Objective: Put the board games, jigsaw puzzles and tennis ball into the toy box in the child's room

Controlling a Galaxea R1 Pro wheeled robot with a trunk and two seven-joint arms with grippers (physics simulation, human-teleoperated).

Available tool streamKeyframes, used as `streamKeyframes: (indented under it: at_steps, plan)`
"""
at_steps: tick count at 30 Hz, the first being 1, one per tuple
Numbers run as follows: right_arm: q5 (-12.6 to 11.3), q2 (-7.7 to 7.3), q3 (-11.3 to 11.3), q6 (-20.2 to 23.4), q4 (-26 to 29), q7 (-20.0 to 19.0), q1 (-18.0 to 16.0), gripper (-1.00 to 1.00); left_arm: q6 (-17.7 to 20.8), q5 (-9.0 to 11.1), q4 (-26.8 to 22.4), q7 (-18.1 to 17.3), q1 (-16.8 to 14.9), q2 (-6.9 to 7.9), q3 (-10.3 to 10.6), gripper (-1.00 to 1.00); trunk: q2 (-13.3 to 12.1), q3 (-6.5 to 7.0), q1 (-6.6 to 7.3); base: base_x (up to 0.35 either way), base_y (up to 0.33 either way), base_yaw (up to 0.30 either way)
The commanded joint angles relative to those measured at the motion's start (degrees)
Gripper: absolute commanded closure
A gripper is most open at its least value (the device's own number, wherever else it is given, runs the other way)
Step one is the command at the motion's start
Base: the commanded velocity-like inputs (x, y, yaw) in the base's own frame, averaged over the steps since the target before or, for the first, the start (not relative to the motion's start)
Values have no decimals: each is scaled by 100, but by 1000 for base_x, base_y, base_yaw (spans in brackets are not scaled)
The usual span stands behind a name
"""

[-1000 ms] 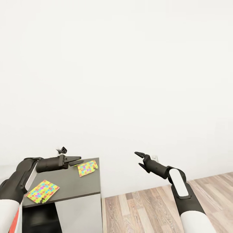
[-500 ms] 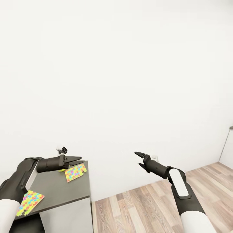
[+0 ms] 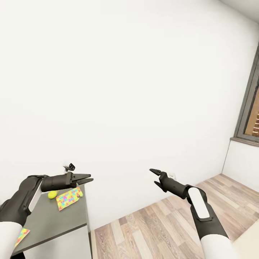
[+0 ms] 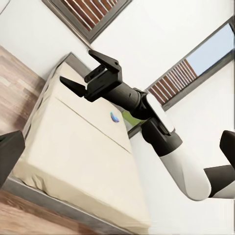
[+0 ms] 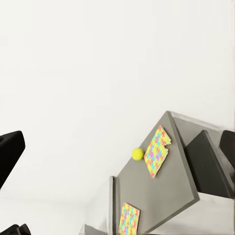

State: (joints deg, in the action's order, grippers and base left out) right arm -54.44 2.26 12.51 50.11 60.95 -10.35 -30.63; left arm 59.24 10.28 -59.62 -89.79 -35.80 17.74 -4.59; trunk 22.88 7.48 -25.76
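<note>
Both claws are up in the air and hold nothing. On the robot's left, the left claw [image 3: 86, 177] has its two fingers spread apart and floats just over the far end of the grey bench [image 3: 54, 225]. On the other side, the right claw [image 3: 155, 177] is spread wide too, out over the wood floor [image 3: 158, 223] and in front of the white wall [image 3: 136, 90].

On the bench, near the wall, lies the tennis ball [image 3: 52, 194]. It is small and yellow-green. Just beside it is one jigsaw puzzle [image 3: 68, 198], flat on the bench top with lots of bright colours. The second jigsaw puzzle [image 3: 21, 236] lies at the near end of the bench, well apart from the first one, and part of it is cut off by the picture edge. In the right wrist view you can see the ball [image 5: 137, 153] right next to the first puzzle [image 5: 157, 151], and the second puzzle [image 5: 128, 219] farther along the bench [image 5: 166, 196].

The left wrist view looks across the room at the bed [image 4: 78, 161] with its plain cream top. A small blue and green thing [image 4: 114, 116] sits on the bed, too small to tell what it is. A window [image 3: 251, 108] is at the far right of the room
</note>
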Motion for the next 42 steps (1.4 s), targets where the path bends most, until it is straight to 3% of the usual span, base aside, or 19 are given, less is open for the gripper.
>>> streamKeyframes:
  at_steps: [1, 18, 42]
  plan:
    - [47, 7, 23, 34, -4, -45, -5, -100, 61, 0, -2, -21, 1, 3, 1, -100, 4, 3, -2, 0, 0, -255]
    - [25, -6, 23, 37, -13, -39, -5, -100, 61, 0, -4, -21, -3, 4, 134, -100, 4, 65, -2, 0, 0, -244]
    - [5, 1, 23, 42, -21, -45, -5, -100, 52, 6, -3, -21, 2, 19, 148, -100, 4, -79, -2, 0, 0, -20]
